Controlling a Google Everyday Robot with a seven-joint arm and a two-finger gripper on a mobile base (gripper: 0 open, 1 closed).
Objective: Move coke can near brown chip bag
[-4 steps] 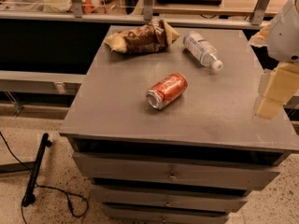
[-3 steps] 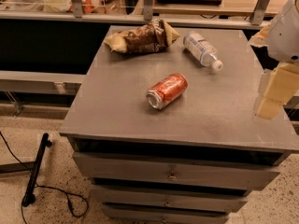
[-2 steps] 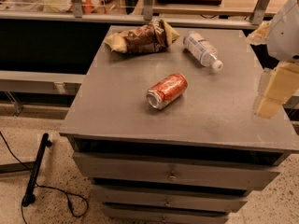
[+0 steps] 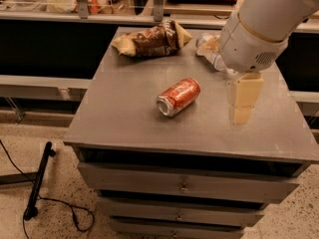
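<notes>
So here's where I'm at. The coke can (image 4: 178,97) is lying on its side roughly in the middle of the grey counter (image 4: 124,118), with 1 silver end turned toward the front-left edge and the red body angling back to the right. Nothing is touching it.

The brown chip bag (image 4: 152,40) is up at the back of the counter, a bit left of center, all crinkled, with its tan edges sticking out on both sides. There's a clear stretch of counter between the bag and the can, so they're apart, not side by side.

My gripper (image 4: 241,111) hangs over the right part of the counter, off to the right of the can and not touching it. From this angle it just reads as a tan stacked block pointing down, and honestly I can't tell whether it's apart or together. It isn't holding anything that I can see. My big white arm (image 4: 264,24) comes in from the top-right corner and covers most of the water bottle (image 4: 208,48) at the back right, so only a bit of clear plastic pokes out on the left side of the arm.

Below the counter there are drawers (image 4: 184,183), and on the speckled floor to the left there's a black cable (image 4: 37,183).
</notes>
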